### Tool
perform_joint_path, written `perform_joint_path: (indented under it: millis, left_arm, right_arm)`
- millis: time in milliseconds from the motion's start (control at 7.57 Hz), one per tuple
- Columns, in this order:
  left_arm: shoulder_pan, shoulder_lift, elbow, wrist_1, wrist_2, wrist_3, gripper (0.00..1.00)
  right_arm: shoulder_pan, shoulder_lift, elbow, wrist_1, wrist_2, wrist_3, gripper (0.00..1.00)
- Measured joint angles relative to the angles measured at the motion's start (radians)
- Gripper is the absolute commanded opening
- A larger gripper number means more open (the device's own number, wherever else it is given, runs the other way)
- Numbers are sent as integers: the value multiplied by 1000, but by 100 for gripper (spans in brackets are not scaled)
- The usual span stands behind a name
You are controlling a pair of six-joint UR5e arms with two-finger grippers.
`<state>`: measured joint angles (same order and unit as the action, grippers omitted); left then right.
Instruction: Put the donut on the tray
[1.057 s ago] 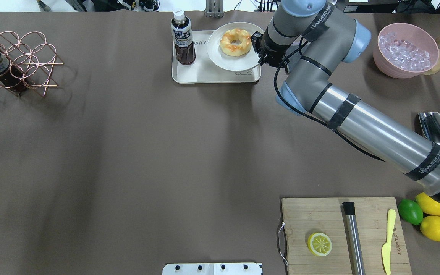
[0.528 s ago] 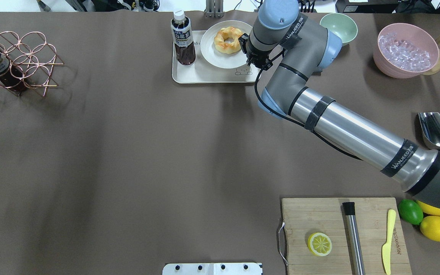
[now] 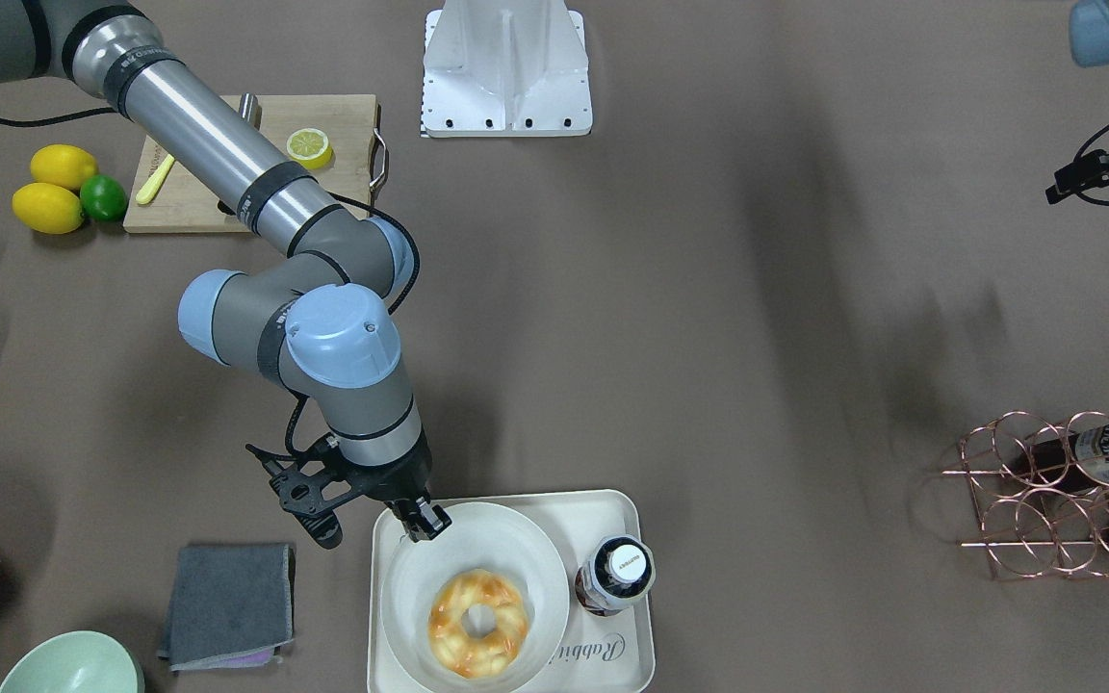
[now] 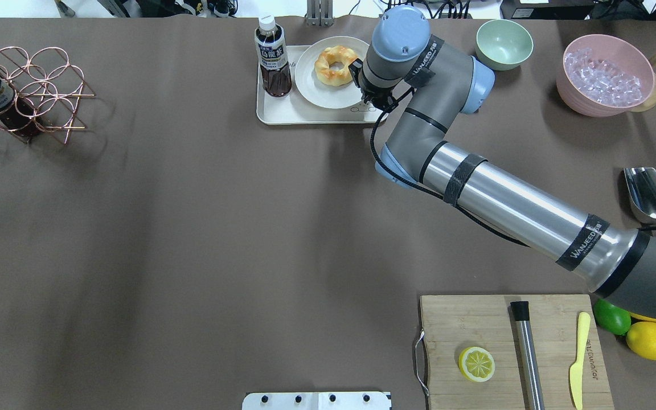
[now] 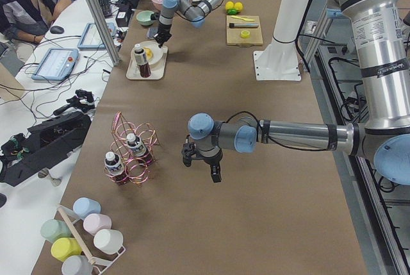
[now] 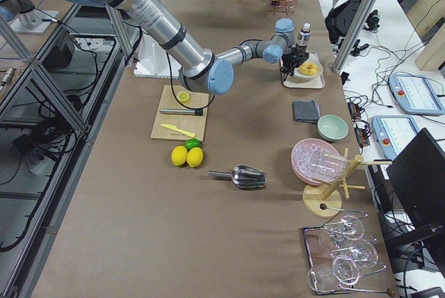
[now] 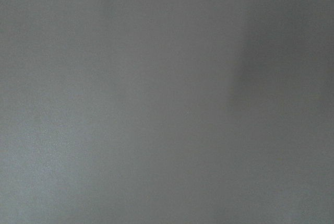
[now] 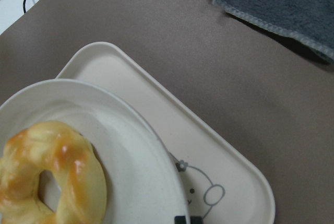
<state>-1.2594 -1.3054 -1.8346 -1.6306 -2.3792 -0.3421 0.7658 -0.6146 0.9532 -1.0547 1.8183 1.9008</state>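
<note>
The donut point(image 4: 336, 65) lies on a round off-white plate point(image 4: 319, 91). The plate is over the right half of the cream tray point(image 4: 282, 111), next to a bottle. I cannot tell whether it rests on the tray. My right gripper point(image 3: 425, 525) is shut on the plate's rim point(image 3: 439, 558) at the edge nearest the robot. The right wrist view shows the donut point(image 8: 52, 177), the plate and the tray's printed animal point(image 8: 224, 166), with the fingertips point(image 8: 185, 219) at the bottom edge. My left gripper point(image 5: 214, 172) hangs over bare table; I cannot tell its jaws.
A tea bottle point(image 4: 273, 57) stands on the tray's left end. A grey cloth point(image 3: 227, 604) and green bowl point(image 4: 503, 41) lie to the tray's right. A pink bowl of ice point(image 4: 607, 74), a copper rack point(image 4: 26, 85) and a cutting board point(image 4: 476, 324) are farther off.
My right arm has carried the plate with the donut leftward over the tray, closer to the bottle. The green bowl has come into view behind the arm.
</note>
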Motion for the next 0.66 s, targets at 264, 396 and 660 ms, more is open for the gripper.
perform_joint_path:
  millis: [264, 396, 660]
  left_arm:
    - [0, 0, 0, 0, 0, 0, 98]
    - [0, 0, 1, 0, 0, 0, 98]
    - [0, 0, 1, 1, 0, 0, 98]
  right_arm:
    - [-7, -2, -1, 6, -9, -24, 100]
    - [-7, -4, 3, 4, -9, -62, 100]
    - [6, -25, 51, -9, 4, -127, 100]
